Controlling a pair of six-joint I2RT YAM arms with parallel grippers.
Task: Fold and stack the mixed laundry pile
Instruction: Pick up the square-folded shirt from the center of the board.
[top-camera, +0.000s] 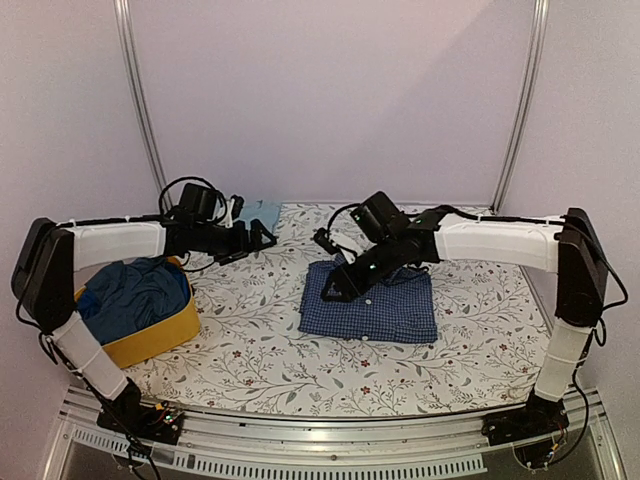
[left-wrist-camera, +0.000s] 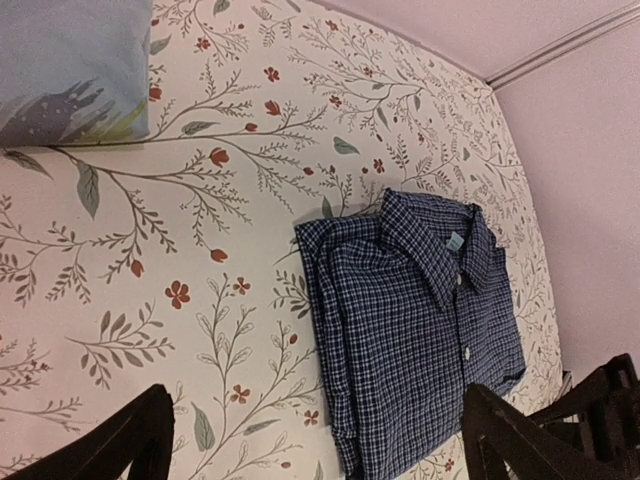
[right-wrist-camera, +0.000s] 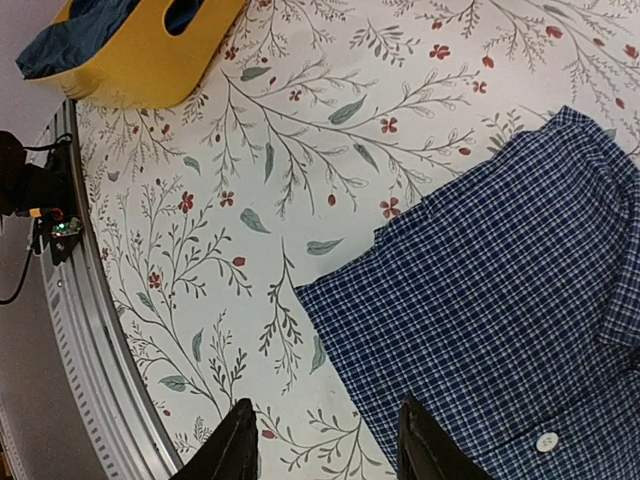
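A navy-and-white checked collared shirt lies folded on the floral cover, right of centre. The same checked shirt shows collar and buttons in the left wrist view. A folded light blue T-shirt rests at the back; the T-shirt is at top left in that view. Dark blue clothes fill the yellow basket. My left gripper hangs open and empty near the T-shirt, left gripper jaws wide. My right gripper is half open over the near-left corner of the checked shirt, right gripper holding nothing.
The yellow basket stands at the table's left side with cloth hanging over its rim. A metal rail runs along the near edge, with the left arm's base on it. Pale walls enclose the back and sides.
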